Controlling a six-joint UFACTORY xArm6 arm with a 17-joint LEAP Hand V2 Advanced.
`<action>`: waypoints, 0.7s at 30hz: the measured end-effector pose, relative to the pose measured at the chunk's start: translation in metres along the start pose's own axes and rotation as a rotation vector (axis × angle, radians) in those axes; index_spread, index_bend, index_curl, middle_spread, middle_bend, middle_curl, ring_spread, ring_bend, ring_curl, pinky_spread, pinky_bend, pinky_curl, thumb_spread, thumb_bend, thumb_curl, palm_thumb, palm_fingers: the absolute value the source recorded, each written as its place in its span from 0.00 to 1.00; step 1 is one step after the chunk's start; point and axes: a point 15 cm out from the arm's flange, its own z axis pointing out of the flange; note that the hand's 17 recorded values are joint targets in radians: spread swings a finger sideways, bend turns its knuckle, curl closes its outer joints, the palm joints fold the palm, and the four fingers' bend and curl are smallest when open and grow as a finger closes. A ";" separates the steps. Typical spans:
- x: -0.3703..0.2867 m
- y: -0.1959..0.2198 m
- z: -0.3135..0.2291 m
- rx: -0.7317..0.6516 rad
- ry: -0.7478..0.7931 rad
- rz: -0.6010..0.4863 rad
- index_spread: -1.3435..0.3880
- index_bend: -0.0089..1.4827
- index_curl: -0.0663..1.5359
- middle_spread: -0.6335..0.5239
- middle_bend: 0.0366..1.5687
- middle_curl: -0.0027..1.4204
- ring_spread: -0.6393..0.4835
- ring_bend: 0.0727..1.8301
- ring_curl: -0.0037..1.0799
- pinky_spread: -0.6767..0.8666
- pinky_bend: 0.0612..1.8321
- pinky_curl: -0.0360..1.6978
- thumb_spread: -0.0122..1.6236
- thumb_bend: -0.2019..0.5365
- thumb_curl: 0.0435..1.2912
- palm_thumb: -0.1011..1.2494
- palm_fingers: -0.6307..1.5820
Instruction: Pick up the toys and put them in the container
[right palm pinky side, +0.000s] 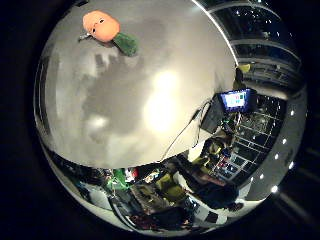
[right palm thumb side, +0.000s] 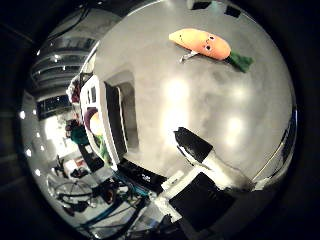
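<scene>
An orange plush carrot toy (right palm thumb side: 205, 42) with a face and green leaves lies on the grey table (right palm thumb side: 200, 100). It also shows in the little finger side view (right palm pinky side: 100, 25), near the table's far edge. A rectangular grey container (right palm thumb side: 118, 115) stands at the table's edge, well away from the carrot. My hand (right palm thumb side: 205, 160) hovers high above the table, away from both. One black and white finger reaches into the thumb side view, fairly straight, with nothing in it.
The grey table (right palm pinky side: 150, 100) fills most of the little finger side view. Beyond its edge is room clutter with a lit screen (right palm pinky side: 236, 98), shelves and stools (right palm thumb side: 75, 130).
</scene>
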 end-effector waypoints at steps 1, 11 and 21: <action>-0.002 -0.005 0.004 -0.003 -0.003 0.011 0.63 0.11 0.21 0.61 0.14 0.23 0.74 0.15 0.22 0.71 0.19 0.20 0.65 0.24 0.27 0.56 0.37; -0.014 -0.041 0.034 -0.016 -0.031 0.094 0.65 0.12 0.22 0.63 0.13 0.23 0.75 0.15 0.22 0.71 0.18 0.19 0.65 0.24 0.26 0.56 0.38; -0.014 -0.058 0.059 -0.014 -0.031 0.105 0.65 0.11 0.21 0.60 0.15 0.24 0.72 0.18 0.23 0.70 0.18 0.19 0.65 0.24 0.26 0.56 0.44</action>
